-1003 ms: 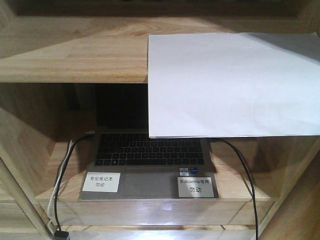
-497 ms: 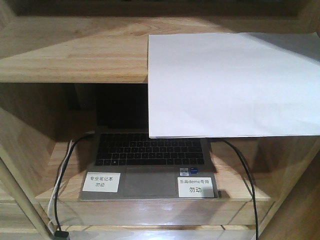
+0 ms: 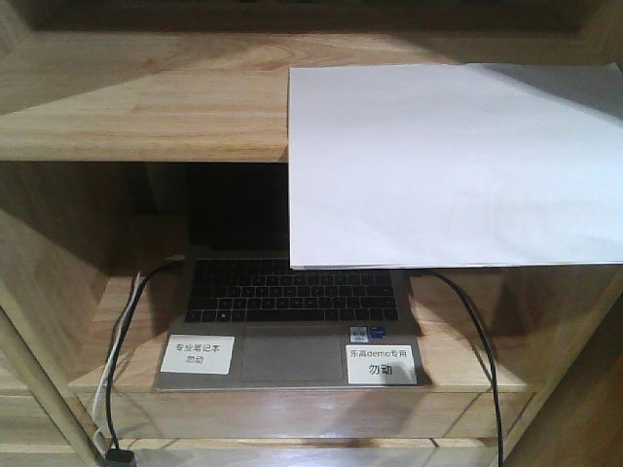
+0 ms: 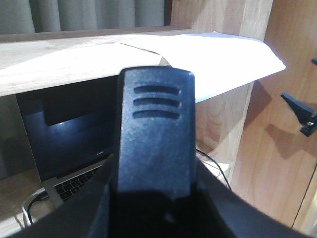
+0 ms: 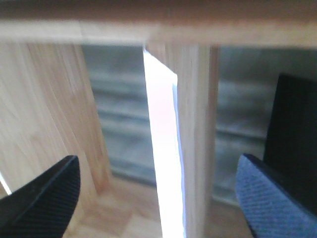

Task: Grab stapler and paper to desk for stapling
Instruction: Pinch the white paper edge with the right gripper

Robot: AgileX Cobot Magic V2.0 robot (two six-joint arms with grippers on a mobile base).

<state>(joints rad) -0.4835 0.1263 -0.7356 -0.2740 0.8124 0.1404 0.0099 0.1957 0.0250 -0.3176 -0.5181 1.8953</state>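
Observation:
The white paper [image 3: 448, 165] lies on the upper shelf board and overhangs its front edge above the laptop; it also shows in the left wrist view as paper [image 4: 213, 59]. The black stapler [image 4: 156, 144], with three ribs near its tip, stands up between the dark fingers of my left gripper [image 4: 156, 198], which is shut on it. My right gripper [image 5: 158, 198] is open, with one fingertip [image 5: 47, 198] at each lower corner of its view. The paper [image 5: 163, 148] runs edge-on between them, against the shelf board [image 5: 195, 148]. The desk is out of view.
An open laptop [image 3: 292, 302] with two white labels sits in the lower shelf bay, cables [image 3: 477, 341] at both sides. Wooden side panels [image 4: 233, 129] enclose the bay. A black part [image 4: 299, 111] juts in at the right of the left wrist view.

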